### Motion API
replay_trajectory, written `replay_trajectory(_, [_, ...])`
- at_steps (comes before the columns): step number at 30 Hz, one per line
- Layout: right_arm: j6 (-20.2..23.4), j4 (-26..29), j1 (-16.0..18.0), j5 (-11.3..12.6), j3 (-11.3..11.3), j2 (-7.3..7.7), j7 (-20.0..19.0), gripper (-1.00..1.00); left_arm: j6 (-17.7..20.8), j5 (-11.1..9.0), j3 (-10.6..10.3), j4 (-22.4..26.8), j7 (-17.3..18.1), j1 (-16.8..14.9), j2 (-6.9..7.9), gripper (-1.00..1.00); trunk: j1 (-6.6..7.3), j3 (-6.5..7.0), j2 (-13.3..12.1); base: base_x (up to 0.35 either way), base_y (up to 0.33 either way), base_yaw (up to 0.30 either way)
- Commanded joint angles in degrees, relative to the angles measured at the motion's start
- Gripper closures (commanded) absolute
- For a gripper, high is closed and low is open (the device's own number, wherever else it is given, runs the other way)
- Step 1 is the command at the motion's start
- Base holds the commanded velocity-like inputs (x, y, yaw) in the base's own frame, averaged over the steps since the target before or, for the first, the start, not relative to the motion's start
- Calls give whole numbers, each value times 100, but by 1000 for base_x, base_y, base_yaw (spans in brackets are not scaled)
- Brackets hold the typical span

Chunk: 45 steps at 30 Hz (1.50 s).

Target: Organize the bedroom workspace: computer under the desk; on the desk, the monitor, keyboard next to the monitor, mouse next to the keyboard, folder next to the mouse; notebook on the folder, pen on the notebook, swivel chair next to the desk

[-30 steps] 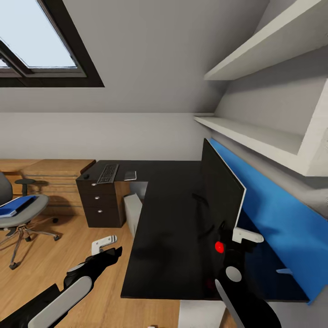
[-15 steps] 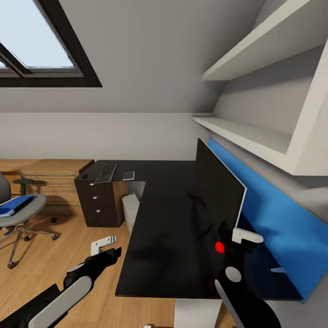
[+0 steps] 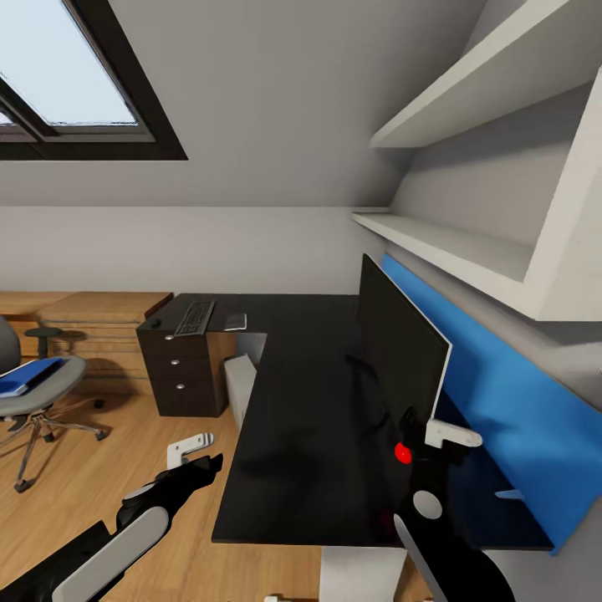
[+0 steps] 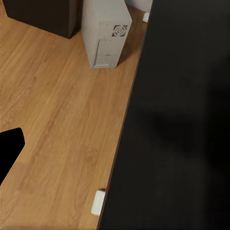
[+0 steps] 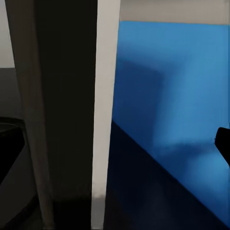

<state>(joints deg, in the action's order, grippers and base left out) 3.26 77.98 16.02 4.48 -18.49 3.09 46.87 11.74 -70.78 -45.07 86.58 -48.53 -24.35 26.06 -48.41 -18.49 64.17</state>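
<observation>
The monitor (image 3: pixel 400 351) stands on the black desk (image 3: pixel 293 435) at its right side, seen nearly edge-on. My right gripper (image 3: pixel 428 438) is open at its near lower corner, by the red dot. In the right wrist view the monitor's edge (image 5: pixel 103 120) lies between the spread fingers (image 5: pixel 9 143). My left gripper (image 3: pixel 199 456) hangs open over the floor beside the desk's near end. The keyboard (image 3: pixel 196 318) and a small dark mouse (image 3: pixel 155 323) lie on the desk's far left end. The grey computer (image 3: pixel 242 386) (image 4: pixel 105 31) stands under the desk. The blue folder (image 3: pixel 25 374) lies on the swivel chair (image 3: pixel 38 397) at far left.
A small light flat object (image 3: pixel 237 321) lies right of the keyboard. Three drawers (image 3: pixel 180 376) sit under the desk's left end, with a wooden chest (image 3: pixel 92 322) beyond. A blue panel (image 3: pixel 502 393) backs the desk, and white shelves (image 3: pixel 451 242) overhang it. Wood floor (image 4: pixel 57 120) is open on the left.
The whole view has shifted slightly, so the desk and monitor sit a little further left in the picture than one second ago. Both grippers keep their places in the frame.
</observation>
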Motion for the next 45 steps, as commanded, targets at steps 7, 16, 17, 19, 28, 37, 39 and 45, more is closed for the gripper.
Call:
replay_trajectory(7, [34, -2, 6, 27, -29, 3, 41, -100, 16, -15, -9, 8, -34, -9, 4, -100, 0, -8, 5, -269, 0, 0])
replay_trajectory(16, [34, -125, 6, 20, -62, -1, 41, -100, 15, -15, -2, 8, -34, -9, 4, -100, 0, -8, 5, -331, 0, 0])
replay_trajectory(17, [34, -134, 6, 20, -63, -1, 41, -100, 15, -15, -2, 8, -34, -9, 4, -100, 0, -8, 5, -335, 0, 0])
replay_trajectory(19, [30, -153, 6, 19, -65, -1, 41, -100, 15, -15, -2, 8, -34, -9, 4, -100, 0, -8, 5, -335, 0, 0])
replay_trajectory(28, [-48, -233, 6, 26, -74, -9, 33, -100, 19, -15, 100, -106, -34, -9, 4, -100, 0, -8, 5, -336, 0, 0])
replay_trajectory(37, [-64, -263, 6, 49, -384, -77, -59, -100, 15, -15, 121, -275, -34, -9, 4, -100, 0, -8, 5, -336, 0, 0])
replay_trajectory(39, [-67, -278, 6, 46, -397, -78, -62, -100, 17, -15, 121, -283, -34, -9, 4, -100, 0, -8, 5, -336, 0, 0])
replay_trajectory(45, [-71, -352, 6, 39, -402, -80, -64, -100, 21, -15, 121, -290, -34, -9, 9, -100, 0, -8, 5, -332, 46, 0])
